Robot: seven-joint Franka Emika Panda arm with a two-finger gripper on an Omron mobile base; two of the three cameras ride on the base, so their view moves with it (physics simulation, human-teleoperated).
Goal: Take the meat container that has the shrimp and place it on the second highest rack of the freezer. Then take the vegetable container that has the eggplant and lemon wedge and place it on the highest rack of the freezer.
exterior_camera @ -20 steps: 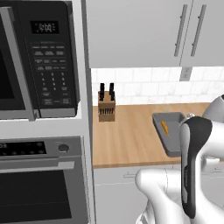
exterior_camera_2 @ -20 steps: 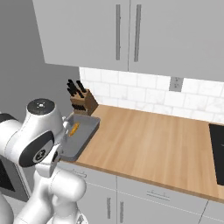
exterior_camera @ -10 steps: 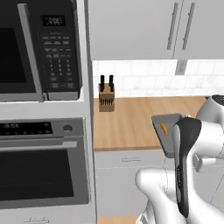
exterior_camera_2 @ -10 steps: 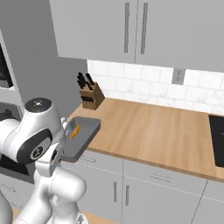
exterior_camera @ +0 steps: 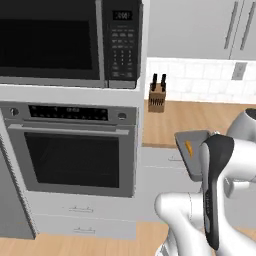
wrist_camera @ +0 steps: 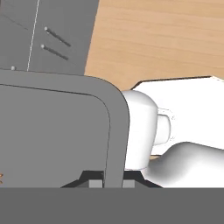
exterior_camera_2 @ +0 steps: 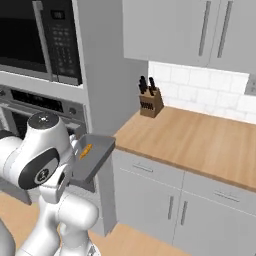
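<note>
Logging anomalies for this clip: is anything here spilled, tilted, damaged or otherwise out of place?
Nothing stands out. The meat container is off the counter, held in the air by the gripper at its rim, roughly level, with the shrimp inside. The knife block stands upright at the wall. No spill or damage shows.

shallow dark grey rectangular tray (exterior_camera: 192, 150): near end hidden behind the white arm in the left base view; left part cut off by the hand view's edge.
tiny orange shrimp (exterior_camera_2: 86, 150): too small to make out its shape.
two-finger gripper (wrist_camera: 106, 180): finger tips mostly hidden at the tray rim; closure unclear.
black-glass oven (exterior_camera: 75, 155): left side cut by frame.
</note>
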